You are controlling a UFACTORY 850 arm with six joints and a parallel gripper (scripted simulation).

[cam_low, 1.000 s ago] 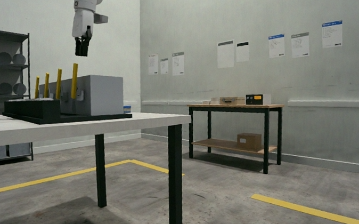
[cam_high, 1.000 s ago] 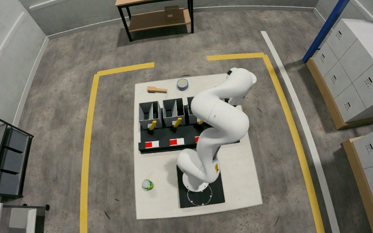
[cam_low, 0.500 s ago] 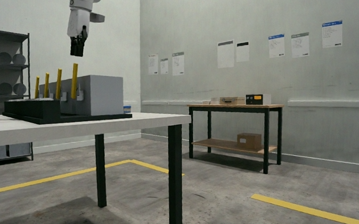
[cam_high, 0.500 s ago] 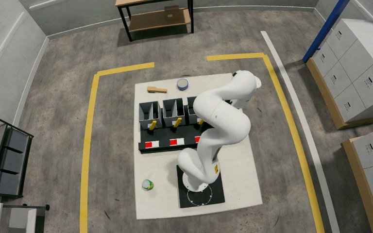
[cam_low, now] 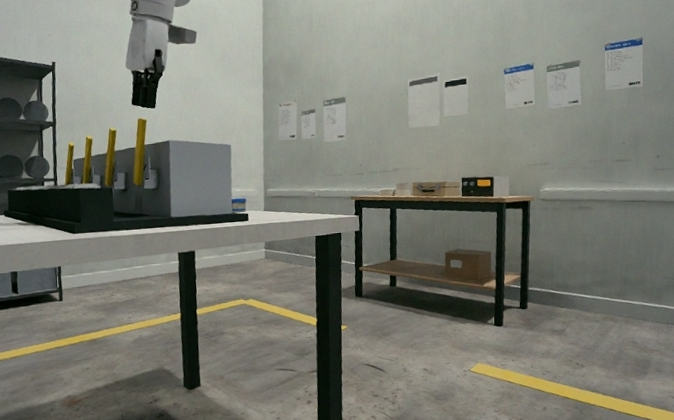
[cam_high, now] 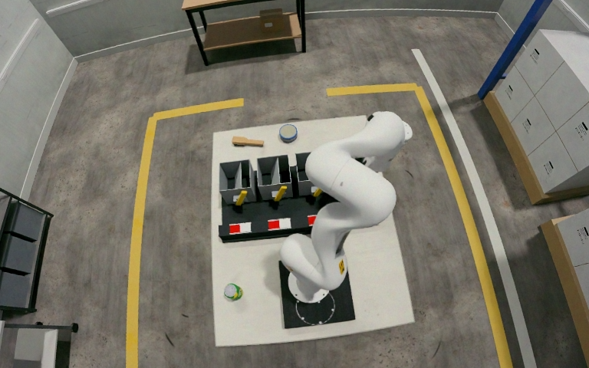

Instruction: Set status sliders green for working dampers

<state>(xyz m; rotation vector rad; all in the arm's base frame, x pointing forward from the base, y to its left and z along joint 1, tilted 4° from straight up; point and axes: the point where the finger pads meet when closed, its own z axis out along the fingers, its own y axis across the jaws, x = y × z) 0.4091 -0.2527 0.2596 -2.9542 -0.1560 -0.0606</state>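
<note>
Grey duct dampers stand in a row on a black base (cam_high: pixel 260 215) (cam_low: pixel 58 204). The left damper (cam_high: pixel 236 176) and the second damper (cam_high: pixel 273 172) show whole from above; the third damper (cam_high: pixel 302 172) is half covered by my arm, and the fourth is hidden under it. Each has an upright yellow lever (cam_high: pixel 241 197) (cam_high: pixel 280 192) (cam_low: pixel 139 144) (cam_low: pixel 110 150). The left slider (cam_high: pixel 240 228) and the second slider (cam_high: pixel 279 224) show red beside a white cover; the third slider (cam_high: pixel 311 219) shows red at the arm's edge. My gripper (cam_low: pixel 145 102) hangs empty, fingers partly open, a little above the nearest lever's tip.
A wooden block (cam_high: pixel 247 141) and a blue-rimmed round tin (cam_high: pixel 287 133) (cam_low: pixel 239 203) lie behind the dampers. A green can (cam_high: pixel 232 291) stands at the front left of the white table (cam_high: pixel 382 277) (cam_low: pixel 141 241). My base plate (cam_high: pixel 317 312) is at the front.
</note>
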